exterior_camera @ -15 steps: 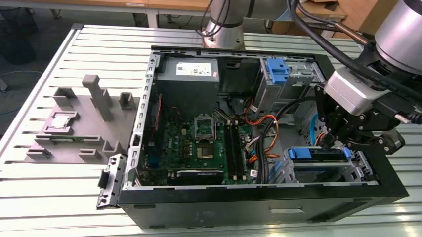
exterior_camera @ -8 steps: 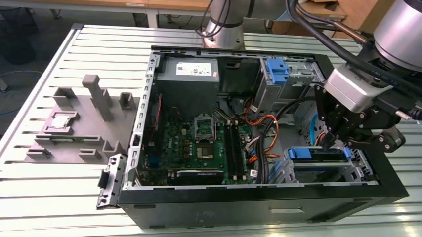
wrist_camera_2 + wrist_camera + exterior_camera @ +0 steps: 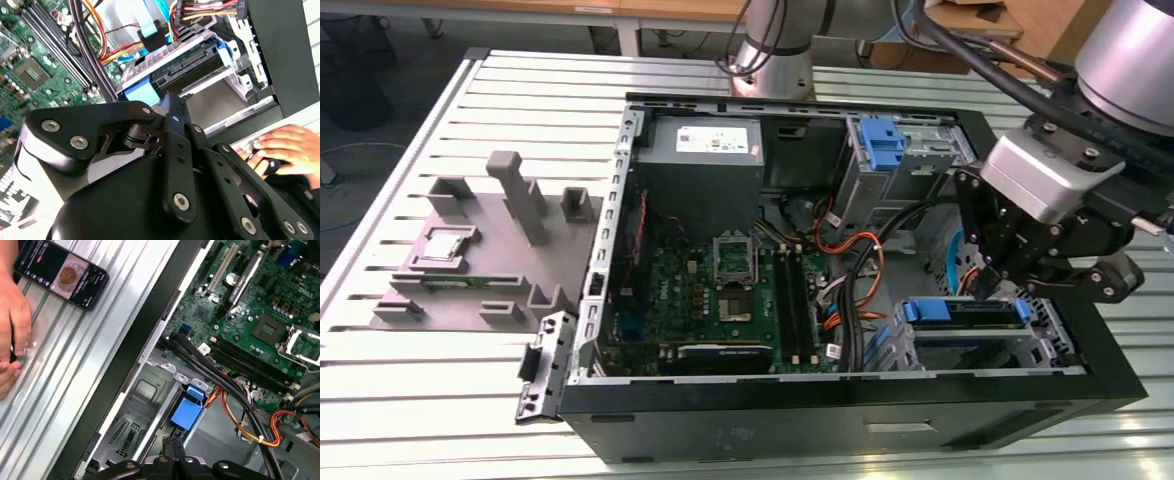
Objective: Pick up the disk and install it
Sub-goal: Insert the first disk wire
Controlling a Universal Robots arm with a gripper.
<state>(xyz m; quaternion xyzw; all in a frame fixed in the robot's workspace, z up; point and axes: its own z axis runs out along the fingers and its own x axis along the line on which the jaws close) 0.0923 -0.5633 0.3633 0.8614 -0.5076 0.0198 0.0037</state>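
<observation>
On the exterior view's left, a grey moulded fixture (image 3: 480, 250) sat on the ribbed metal table (image 3: 440, 380), with a small square silver chip (image 3: 443, 245) resting on it. Centre stage, the black computer case (image 3: 854, 420) lay open, its green motherboard (image 3: 720, 290) studded and glossy. Over on the right, the disk (image 3: 967, 318), flat and black with blue rails, sat in the near-right drive bay. Just above it hung the black gripper (image 3: 997, 285), closed. In the first wrist view, a hand (image 3: 12, 330) rested beside a phone (image 3: 62, 275).
</observation>
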